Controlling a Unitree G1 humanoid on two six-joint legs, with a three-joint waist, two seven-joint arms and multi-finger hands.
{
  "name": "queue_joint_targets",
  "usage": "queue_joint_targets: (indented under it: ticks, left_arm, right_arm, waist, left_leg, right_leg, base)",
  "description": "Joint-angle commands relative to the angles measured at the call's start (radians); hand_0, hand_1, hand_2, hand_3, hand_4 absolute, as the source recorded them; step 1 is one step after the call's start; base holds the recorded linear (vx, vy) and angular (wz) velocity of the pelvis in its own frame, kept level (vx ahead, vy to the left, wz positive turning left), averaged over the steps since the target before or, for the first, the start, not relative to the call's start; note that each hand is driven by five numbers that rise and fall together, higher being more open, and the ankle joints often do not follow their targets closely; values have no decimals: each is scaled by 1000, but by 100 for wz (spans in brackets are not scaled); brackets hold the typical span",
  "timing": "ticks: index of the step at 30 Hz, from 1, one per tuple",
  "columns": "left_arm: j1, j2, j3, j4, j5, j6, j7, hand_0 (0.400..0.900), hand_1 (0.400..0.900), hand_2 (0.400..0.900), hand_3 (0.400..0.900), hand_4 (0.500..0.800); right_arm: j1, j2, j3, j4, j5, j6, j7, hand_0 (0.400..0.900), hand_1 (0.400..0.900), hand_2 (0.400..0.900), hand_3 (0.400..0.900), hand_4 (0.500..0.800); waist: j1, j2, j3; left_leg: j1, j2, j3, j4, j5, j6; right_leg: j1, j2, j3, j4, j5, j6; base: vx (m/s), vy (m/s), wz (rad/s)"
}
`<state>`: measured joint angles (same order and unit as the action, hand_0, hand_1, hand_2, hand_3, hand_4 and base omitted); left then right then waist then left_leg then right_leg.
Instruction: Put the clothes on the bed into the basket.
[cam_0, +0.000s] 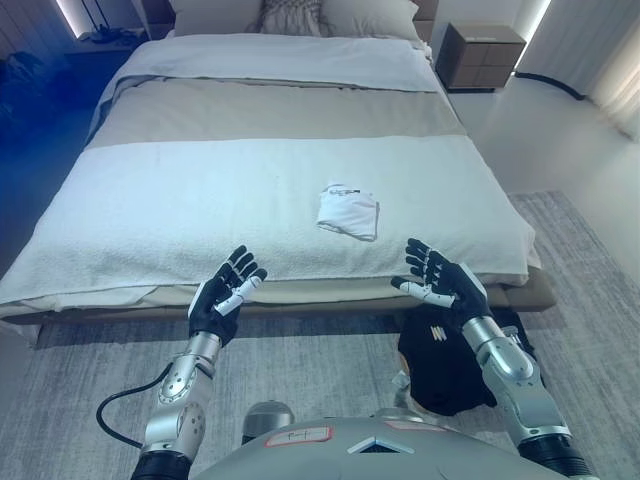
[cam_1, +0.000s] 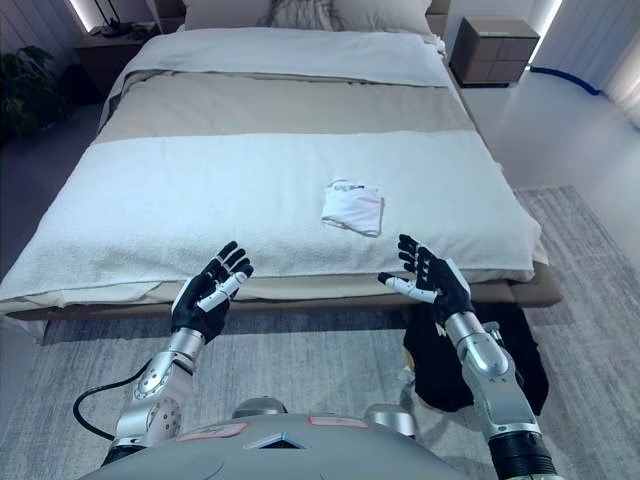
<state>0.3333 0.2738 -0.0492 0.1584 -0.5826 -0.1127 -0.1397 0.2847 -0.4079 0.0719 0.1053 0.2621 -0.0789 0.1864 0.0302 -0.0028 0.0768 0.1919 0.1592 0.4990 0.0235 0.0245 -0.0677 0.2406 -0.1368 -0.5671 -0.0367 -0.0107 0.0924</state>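
Note:
A white folded garment (cam_0: 348, 211) lies on the white bedspread of the bed (cam_0: 180, 200), near its foot end and right of centre. Both hands hover over the foot edge of the bed, short of the garment and holding nothing. My left hand (cam_0: 224, 295) is open, fingers spread, left of and nearer than the garment. My right hand (cam_0: 440, 282) is open too, right of and nearer than the garment. A black basket or bag (cam_0: 448, 365) with dark cloth in it sits on the rug below my right forearm, partly hidden by the arm.
The bed has pillows (cam_0: 300, 15) at its head and a beige band across the middle. A brown nightstand (cam_0: 482, 55) stands at the far right. A grey rug (cam_0: 570, 330) covers the floor at the foot and right of the bed.

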Motion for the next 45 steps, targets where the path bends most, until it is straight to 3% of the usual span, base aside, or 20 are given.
queue_joint_targets:
  ticks: [1, 13, 27, 33, 34, 39, 42, 45]
  left_arm:
    - [-48, 22, 38, -101, 43, -117, -25, 900, 900, 900, 900, 800]
    - [-50, 18, 41, -101, 19, -118, -35, 900, 900, 900, 900, 800]
    - [-91, 10, 6, -104, 6, -119, -16, 900, 900, 900, 900, 800]
    - [-105, 7, -4, -106, -1, -117, -4, 900, 900, 900, 900, 800]
    - [-107, 4, -15, -109, -8, -115, -1, 900, 900, 900, 900, 800]
    - [-129, 13, -55, -117, -13, -108, 1, 900, 900, 900, 900, 800]
    - [-158, 15, -82, -109, -21, -106, 11, 900, 900, 900, 900, 800]
    - [-178, 16, -102, -103, -33, -115, 27, 900, 900, 900, 900, 800]
  right_arm:
    - [-112, -24, -39, -58, 14, -114, 1, 900, 900, 900, 900, 800]
    - [-131, -29, -47, -57, 14, -115, -3, 900, 900, 900, 900, 800]
    - [-191, -43, -43, -41, 18, -123, -35, 900, 900, 900, 900, 800]
    - [-203, -46, -47, -43, 20, -127, -51, 900, 900, 900, 900, 800]
    - [-204, -49, -53, -47, 20, -131, -64, 900, 900, 900, 900, 800]
    - [-196, -52, -83, -57, 28, -130, -91, 900, 900, 900, 900, 800]
    - [-202, -53, -97, -53, 33, -136, -111, 900, 900, 900, 900, 800]
    - [-226, -62, -84, -27, 29, -147, -129, 900, 900, 900, 900, 800]
  waist:
    - [-12, -16, -25]
    - [-10, -13, -16]
    - [1, -5, 26]
    - [13, -8, 58]
    - [25, -17, 80]
    - [32, -22, 116]
    - [30, -35, 131]
    - [36, -43, 133]
  left_leg:
    - [-111, 24, -28, 32, 60, -27]
    - [-127, 39, -28, 61, 60, -38]
    - [-156, 108, -39, 180, 41, -67]
    - [-228, 175, -86, 381, 45, -85]
    - [-276, 197, -111, 541, 58, -82]
    - [-410, 230, -139, 746, 99, -106]
    - [-478, 227, -138, 613, 103, -103]
    - [-476, 207, -145, 300, 152, -98]
  right_leg:
    - [45, 25, -19, -42, -17, -55]
    - [37, 33, -10, -40, -26, -62]
    - [38, 71, 21, -35, -63, -99]
    - [47, 106, 47, -34, -87, -129]
    - [59, 120, 56, -35, -100, -147]
    - [81, 161, 38, -46, -130, -171]
    - [76, 162, 29, -45, -128, -158]
    - [51, 157, 27, -40, -114, -123]
  base:
    - [0, 0, 0]
    - [3, -33, -1]
    - [18, -79, -2]
    - [29, -125, -4]
    - [17, -120, -1]
    - [24, -100, 9]
    - [59, 53, 12]
    - [115, 152, -6]
